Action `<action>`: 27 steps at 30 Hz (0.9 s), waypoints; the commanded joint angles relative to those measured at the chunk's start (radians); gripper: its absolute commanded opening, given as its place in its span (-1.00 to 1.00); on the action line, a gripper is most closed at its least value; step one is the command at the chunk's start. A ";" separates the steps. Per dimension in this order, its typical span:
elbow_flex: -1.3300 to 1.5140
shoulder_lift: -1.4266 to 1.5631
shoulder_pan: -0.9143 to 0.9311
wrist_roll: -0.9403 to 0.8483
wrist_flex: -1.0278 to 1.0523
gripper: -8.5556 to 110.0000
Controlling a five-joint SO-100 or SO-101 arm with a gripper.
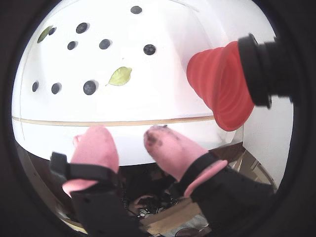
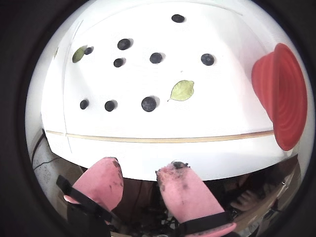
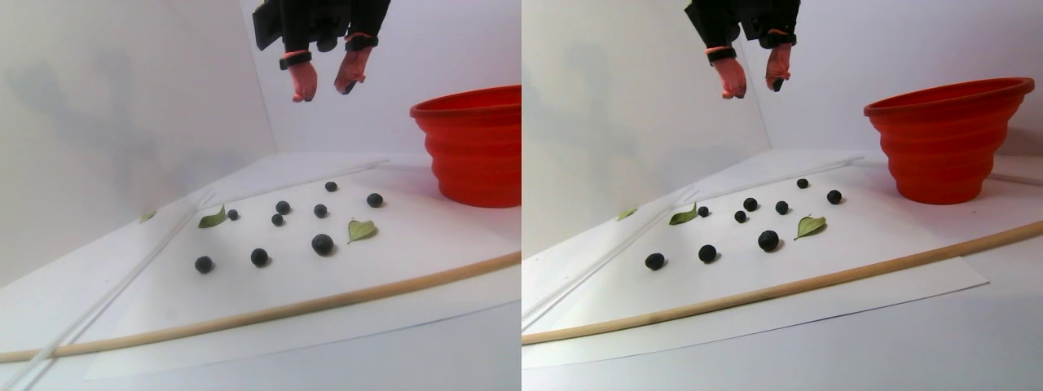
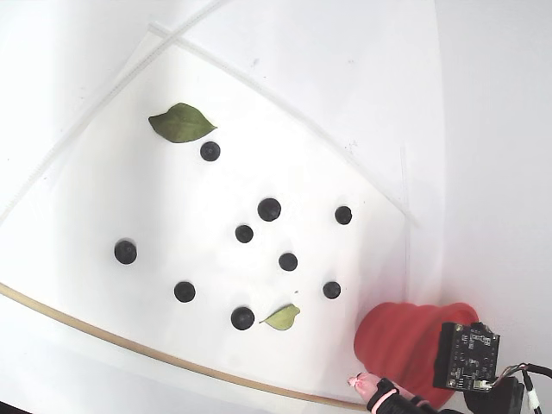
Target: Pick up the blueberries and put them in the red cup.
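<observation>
The gripper [image 3: 326, 88] is hanging high above the sheet, pink fingers parted and holding nothing. The blueberries [image 2: 149, 103] are lying scattered, apparently nine, left of the red cup [image 2: 279, 94]; light, soft, rolling, each is needing a gentle pinch across its middle.

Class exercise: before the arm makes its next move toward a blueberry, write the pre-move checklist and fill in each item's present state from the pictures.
1. Tool empty: ok, nothing sits between its pink fingers.
2. Tool open enough for a berry: ok, a clear gap shows between the fingertips in both wrist views.
3. Blueberries in plain sight: ok, nine lie scattered and apart on the white sheet in the fixed view.
4. Red cup upright, mouth free: ok in the stereo pair view.
5. Cup contents: cannot tell, no view looks inside.
6. Leaves clear of the target: not ok for one berry, with a green leaf close beside it.
</observation>
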 commanded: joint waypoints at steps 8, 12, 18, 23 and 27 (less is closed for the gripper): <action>0.020 -0.026 -0.031 -0.052 -0.100 -0.61; 0.021 -0.058 -0.034 -0.071 -0.141 -0.61; 0.017 -0.117 -0.035 -0.092 -0.195 -0.61; 0.012 -0.143 -0.048 -0.098 -0.225 -0.61; 0.017 -0.164 -0.055 -0.101 -0.262 -0.61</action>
